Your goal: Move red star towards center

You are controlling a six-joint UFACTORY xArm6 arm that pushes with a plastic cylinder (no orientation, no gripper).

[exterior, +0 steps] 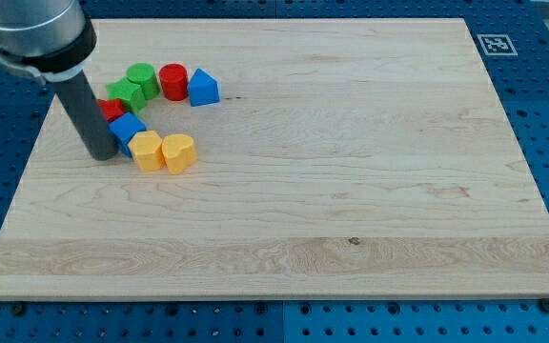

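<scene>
In the upper left of the frame the rod (91,114) covers the left part of the red star (111,109), but a good part of it shows and its shape can be made out. The rod also hides the left edge of the blue block (128,129). The arm's upper part is cut off by the frame's top edge. My tip (100,155) stands just left of the blue block.

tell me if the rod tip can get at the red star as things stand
Probably yes. My tip sits at the cluster's left edge, right beside the red star, which partly hides behind the rod. Nothing stands between them. The blue cube and green star crowd it, so they would likely move too.
</scene>
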